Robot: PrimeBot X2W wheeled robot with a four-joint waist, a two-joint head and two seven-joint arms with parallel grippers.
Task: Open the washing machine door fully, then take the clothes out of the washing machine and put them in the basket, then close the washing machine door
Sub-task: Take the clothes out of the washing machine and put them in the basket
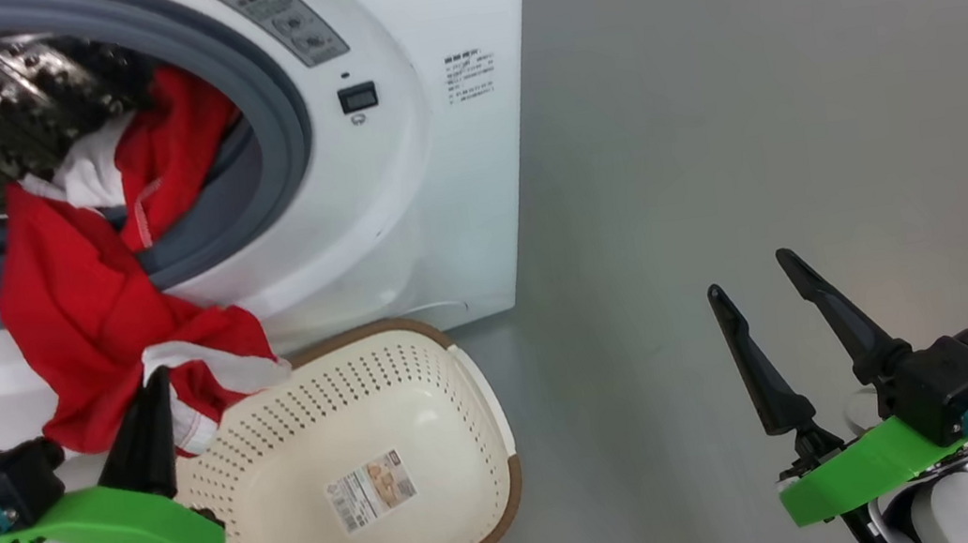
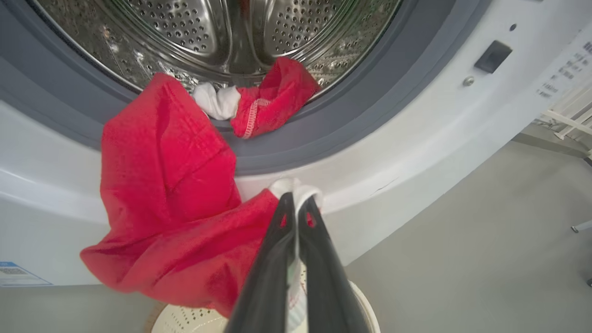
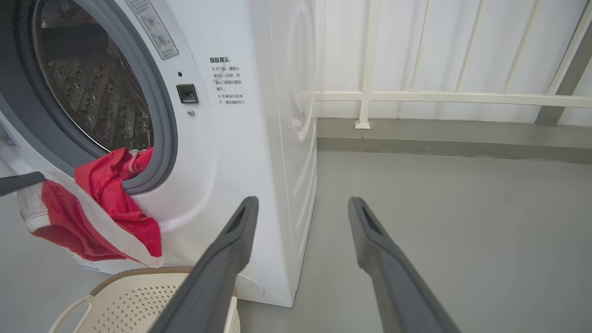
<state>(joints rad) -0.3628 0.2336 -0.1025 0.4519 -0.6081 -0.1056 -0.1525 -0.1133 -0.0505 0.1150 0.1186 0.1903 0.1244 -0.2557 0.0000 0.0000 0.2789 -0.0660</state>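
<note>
While the left hand [image 1: 156, 379] pressed its two long dark fingers together on a white strip of the clothes [image 1: 81, 300], the right hand [image 1: 749, 272] stood spread and held nothing, low over the bare floor [image 1: 751, 82] and well apart from the washing machine [image 1: 433, 174].

The clothes were a thin, bright red fabric with white trim and a line of pale stitching. One end lay crumpled inside the drum [image 2: 208, 27], and the rest spilled over the gasket [image 1: 284, 129] and hung in loose folds down the front of the machine. The pinched edge was held well above the basket, by its far left corner. From the left wrist [image 2: 296, 199], the white trim bunched around the fingertips and the red cloth [image 2: 171, 185] sagged below it.

The drum was shiny steel, pierced with small holes and pressed into ridges. The gasket was a wide ring of smooth grey rubber, and the machine's body was glossy white with rounded edges.

The basket was cream plastic, a rounded rectangle dotted with holes, with a brown woven-looking rim and a printed sticker [image 1: 373, 491] on its bottom. It sat on the floor against the foot of the machine.

The floor was smooth, matte grey. Beyond the machine's side, the right wrist showed a cream railing [image 3: 365, 92] before a pale wall.
</note>
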